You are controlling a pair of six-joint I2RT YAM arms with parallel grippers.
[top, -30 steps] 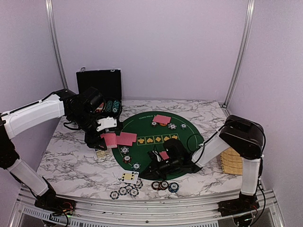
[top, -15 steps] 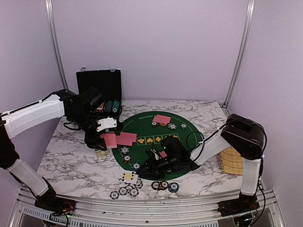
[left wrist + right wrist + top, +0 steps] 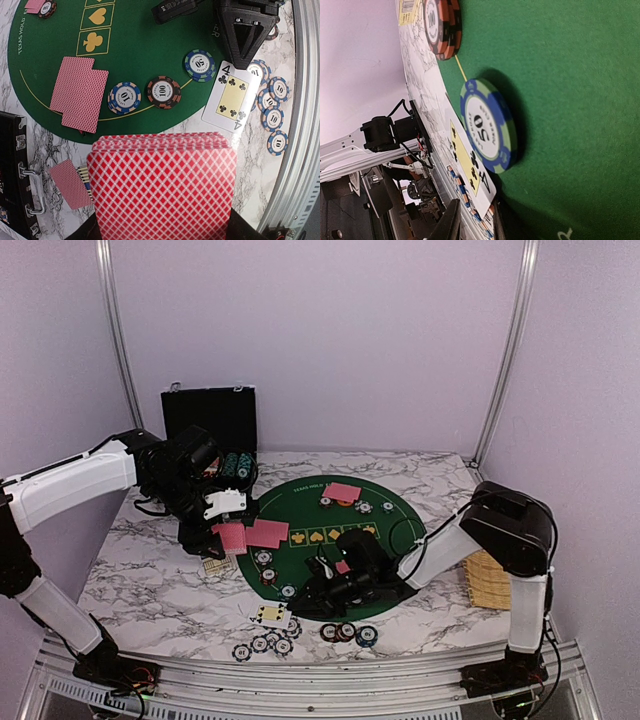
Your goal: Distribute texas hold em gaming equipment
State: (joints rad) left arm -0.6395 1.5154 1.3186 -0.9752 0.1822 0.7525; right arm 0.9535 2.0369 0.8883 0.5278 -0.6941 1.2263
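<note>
My left gripper (image 3: 228, 532) grips a deck of red-backed playing cards (image 3: 162, 185) and holds it above the left rim of the green felt mat (image 3: 395, 525). My right gripper (image 3: 302, 604) lies low at the mat's front edge. Its jaws stand narrowly apart around a corner of the face-up four of clubs (image 3: 470, 160), which also shows in the left wrist view (image 3: 232, 96). A blue-and-green 50 chip (image 3: 487, 131) lies just beyond the card. Two face-down cards (image 3: 80, 94) and two more chips (image 3: 163, 92) lie on the mat's left side.
The open black case (image 3: 208, 415) stands at the back left. A woven yellow tray (image 3: 490, 580) sits at the right edge. Several chips (image 3: 262, 645) lie along the front edge, with more (image 3: 348, 632) beside them. Cards and chips (image 3: 342, 492) lie at the mat's far side.
My right gripper has stayed at the mat's front edge by the face-up card. The left arm with the deck has not moved.
</note>
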